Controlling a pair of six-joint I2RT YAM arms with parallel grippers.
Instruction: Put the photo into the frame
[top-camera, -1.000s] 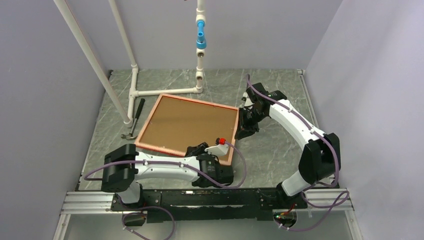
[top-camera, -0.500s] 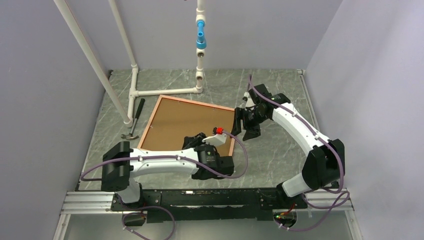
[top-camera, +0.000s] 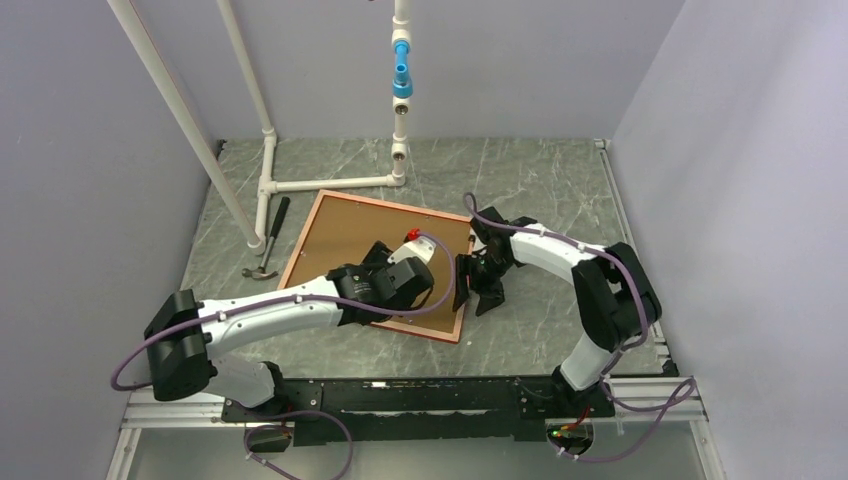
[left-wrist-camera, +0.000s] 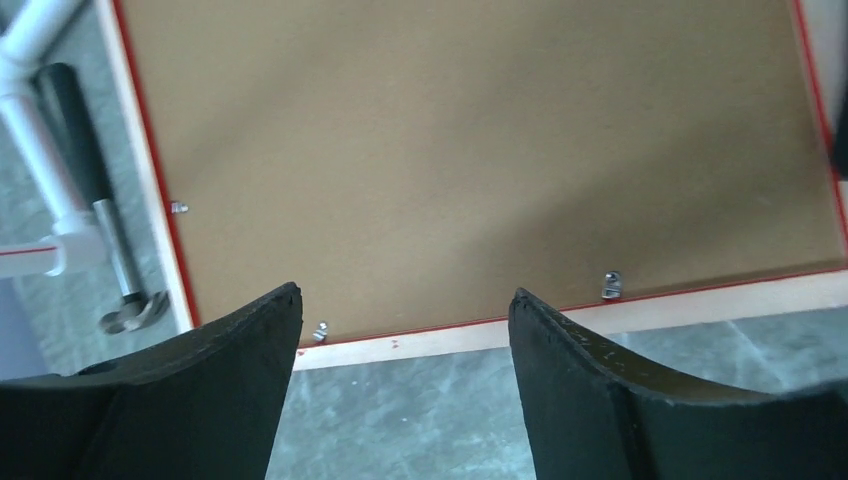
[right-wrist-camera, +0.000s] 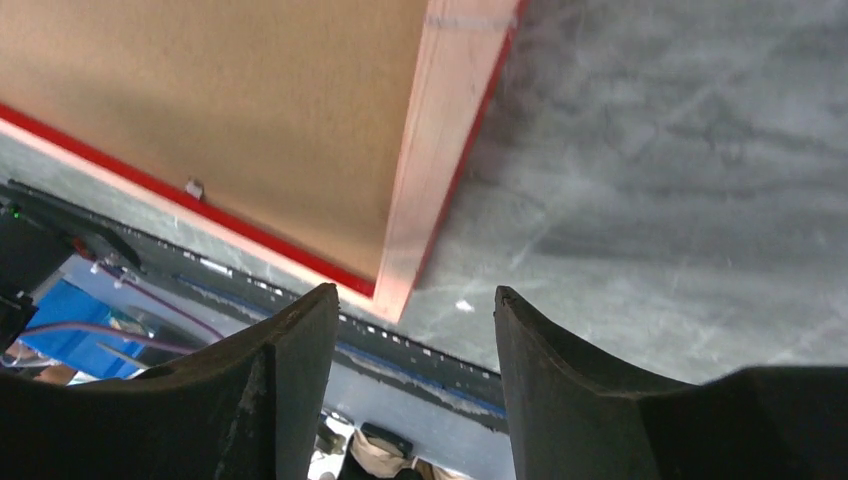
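Observation:
The frame (top-camera: 396, 206) lies on the table with its pale wood back up and a thin red inner edge; a brown backing board (top-camera: 335, 240) fills it. The photo is hidden. My left gripper (top-camera: 372, 262) hovers open above the board. In the left wrist view the frame's near rail (left-wrist-camera: 640, 312) runs between that gripper's (left-wrist-camera: 405, 295) empty fingers. My right gripper (top-camera: 475, 290) stands open beside the frame's right rail, near its front corner. In the right wrist view that corner (right-wrist-camera: 440, 130) sits just ahead of the right gripper (right-wrist-camera: 415, 295), untouched.
A hammer (top-camera: 268, 240) lies just left of the frame, also visible in the left wrist view (left-wrist-camera: 100, 220). A white pipe stand (top-camera: 330, 184) with a blue fitting (top-camera: 402, 80) rises behind it. Small metal clips (left-wrist-camera: 612, 285) line the board's edge. Grey walls enclose the table.
Both grippers have opened and let go of the frame. The left arm turned its gripper almost in place over the board. The right gripper slid nearer along the right rail.

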